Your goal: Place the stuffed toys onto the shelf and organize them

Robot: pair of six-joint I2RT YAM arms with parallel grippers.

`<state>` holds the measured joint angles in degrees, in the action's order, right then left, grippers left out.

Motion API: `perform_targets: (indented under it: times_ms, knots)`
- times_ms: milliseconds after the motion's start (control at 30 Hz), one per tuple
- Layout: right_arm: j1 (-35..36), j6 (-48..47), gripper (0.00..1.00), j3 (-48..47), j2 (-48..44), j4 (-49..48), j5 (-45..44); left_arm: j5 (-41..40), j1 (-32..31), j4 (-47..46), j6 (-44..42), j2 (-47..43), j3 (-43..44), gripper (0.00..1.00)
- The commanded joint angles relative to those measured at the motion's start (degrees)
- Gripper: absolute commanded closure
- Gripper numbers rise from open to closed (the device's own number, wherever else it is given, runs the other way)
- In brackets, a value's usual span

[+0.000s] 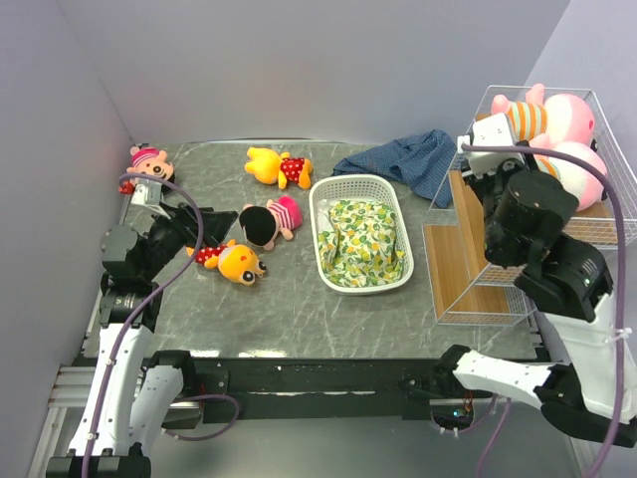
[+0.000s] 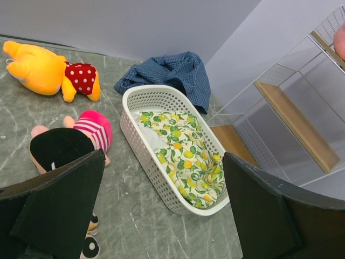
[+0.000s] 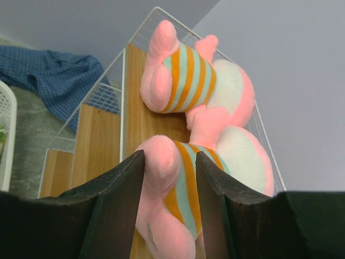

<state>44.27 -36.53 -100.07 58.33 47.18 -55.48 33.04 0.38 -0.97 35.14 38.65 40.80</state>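
**Shelf.** The white wire-mesh shelf with light brown wooden tiers (image 1: 463,254) stands at the right of the top view.

**Pigs.** Two sit on its top tier. The farther pink plush pig in an orange-striped shirt (image 3: 186,75) lies free. The nearer pink plush pig in a matching shirt (image 3: 237,156) rests on the plank, and the right gripper (image 3: 170,155) is part open at its striped body.

**Smaller toys.** Four lie on the grey marbled worktop (image 1: 299,319) at left:
- a yellow-orange plush bear in red dots (image 1: 274,164)
- a second yellow-orange bear (image 1: 239,264)
- a black-haired doll in a pink striped top (image 1: 267,221)
- a pink-clad doll (image 1: 149,161) in the upper left corner

**Left gripper.** The left gripper (image 2: 164,156) hangs above the black-haired doll, fingers wide apart and holding nothing.

**Handling, as judged.** All the toys should be light, squashy and unbreakable, and the fabric offers friction. The limbs are floppy, so a toy held by one would dangle. The torso gives the firmer hold.
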Motion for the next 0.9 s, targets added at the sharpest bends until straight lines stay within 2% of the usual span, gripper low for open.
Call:
perform_targets:
  times_ms: [0,133,367,633,767,867]
  knots:
    - [-4.7,-1.2,0.52,-0.1,2.3,-3.1,-0.2,-0.7,0.0,-0.5,-0.5,-1.0,1.0,0.04]
    - [-10.2,-1.4,0.53,0.8,3.5,-3.6,0.9,-0.7,-0.1,-0.5,-0.4,-1.2,1.1,0.04]
    - [-11.4,-2.5,0.54,2.1,2.2,-8.2,1.7,-0.4,0.0,-1.0,-0.1,-0.9,1.0,0.04]
    - [-11.6,-0.8,0.41,-0.6,2.9,-9.9,1.9,-1.6,0.0,-0.6,0.1,-0.2,0.8,0.04]
    - [-11.5,4.5,0.34,-5.7,4.8,-4.9,3.6,-5.5,-0.1,2.2,1.2,1.2,1.6,0.04]
    - [-11.4,8.0,0.30,-8.3,6.6,-2.4,5.6,-12.5,0.0,4.9,3.5,1.7,1.4,0.04]
